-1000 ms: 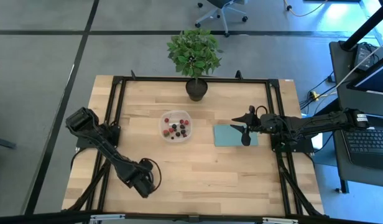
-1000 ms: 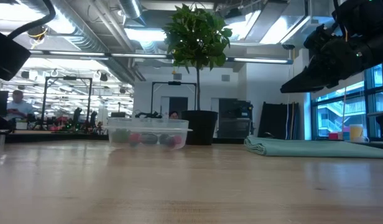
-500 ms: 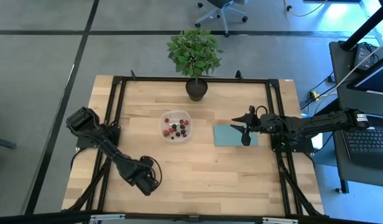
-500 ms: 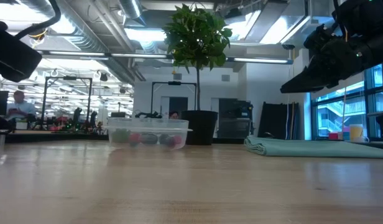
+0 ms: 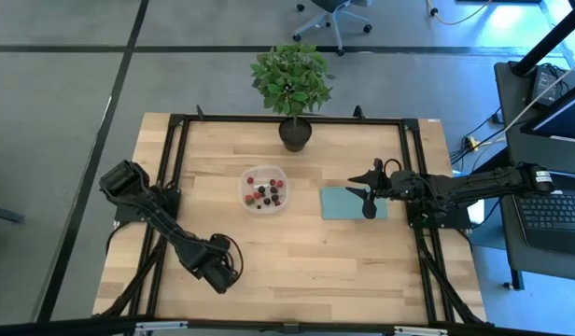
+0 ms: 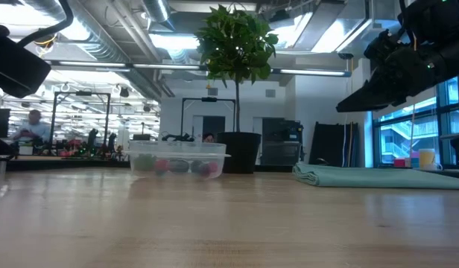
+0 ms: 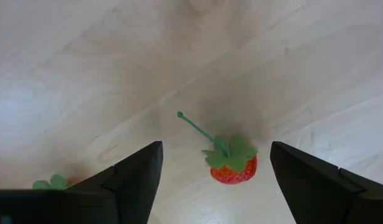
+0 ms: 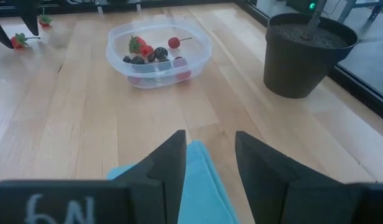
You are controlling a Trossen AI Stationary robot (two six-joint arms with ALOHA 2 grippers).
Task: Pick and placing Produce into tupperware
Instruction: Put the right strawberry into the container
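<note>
A red strawberry [image 7: 235, 169] with green leaves and a thin stem lies on the wood table near its front left. My left gripper [image 7: 215, 155] points straight down over it, open, one finger on either side and clear of it. The gripper [image 5: 220, 269] hides the berry in the high view. A second strawberry [image 7: 55, 182] lies close by. The clear tupperware [image 5: 264, 189] stands mid-table and holds several red and dark berries [image 8: 151, 55]. My right gripper [image 5: 369, 198] hovers open above a teal cloth [image 5: 343, 203], holding nothing.
A potted plant [image 5: 295, 133] stands at the table's far edge, just behind the tupperware. A black frame [image 5: 175, 140] runs around the table's sides. Bare wood [image 5: 306, 261] lies between the left gripper and the tupperware. A laptop [image 5: 558, 210] sits off the table's right side.
My left gripper has rolled a little about its downward-pointing line above the strawberry, staying open and in place. The right arm has kept still.
</note>
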